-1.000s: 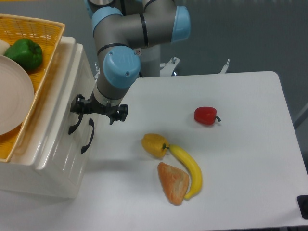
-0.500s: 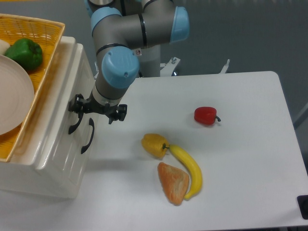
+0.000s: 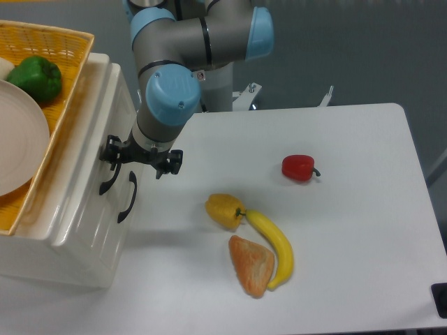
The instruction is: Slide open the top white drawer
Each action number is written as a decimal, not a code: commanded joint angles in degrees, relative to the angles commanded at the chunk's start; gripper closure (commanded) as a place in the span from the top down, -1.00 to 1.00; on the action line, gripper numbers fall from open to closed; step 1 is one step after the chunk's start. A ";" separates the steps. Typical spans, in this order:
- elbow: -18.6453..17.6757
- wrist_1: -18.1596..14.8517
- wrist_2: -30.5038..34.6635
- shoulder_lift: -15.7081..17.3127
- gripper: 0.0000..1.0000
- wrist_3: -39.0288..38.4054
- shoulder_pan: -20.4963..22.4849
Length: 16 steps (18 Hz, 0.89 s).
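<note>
We find no text, label, brand, number or sign that we can read on anything in view.

Left of the black gripper (image 3: 142,155), the glossy cream-white top drawer (image 3: 98,150) looks smooth; further left, a woven yellow basket (image 3: 66,66); right, the matt white table (image 3: 349,230).

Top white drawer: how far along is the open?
Done: the hand is at the cabinet front, level with the upper black handle. In hand: lining up on that handle; the jaws are open and hold nothing. Left: the whole pull. The top white drawer looks closed, with no gap at its front.
</note>
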 joint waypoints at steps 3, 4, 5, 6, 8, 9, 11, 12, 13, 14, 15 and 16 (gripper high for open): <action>0.00 0.00 0.09 0.00 1.00 0.00 -0.09; 0.00 0.00 0.26 0.09 1.00 0.00 -0.09; 0.00 0.00 0.35 0.09 1.00 0.00 -0.09; 0.00 0.00 0.53 0.00 1.00 0.00 -0.09; 0.00 0.09 1.31 -0.44 1.00 0.00 -0.18; 0.00 0.17 1.84 -0.61 1.00 0.00 -0.18; 0.00 0.26 1.85 -1.05 1.00 0.00 -0.18; 0.00 0.26 1.85 -1.05 1.00 0.00 -0.18; 0.00 0.18 1.85 -1.05 1.00 0.00 -0.18; 0.00 0.18 1.85 -1.05 1.00 0.00 -0.18; 0.00 0.18 1.93 -0.97 1.00 0.00 -0.18; 0.09 0.18 1.93 -0.97 1.00 0.00 -0.18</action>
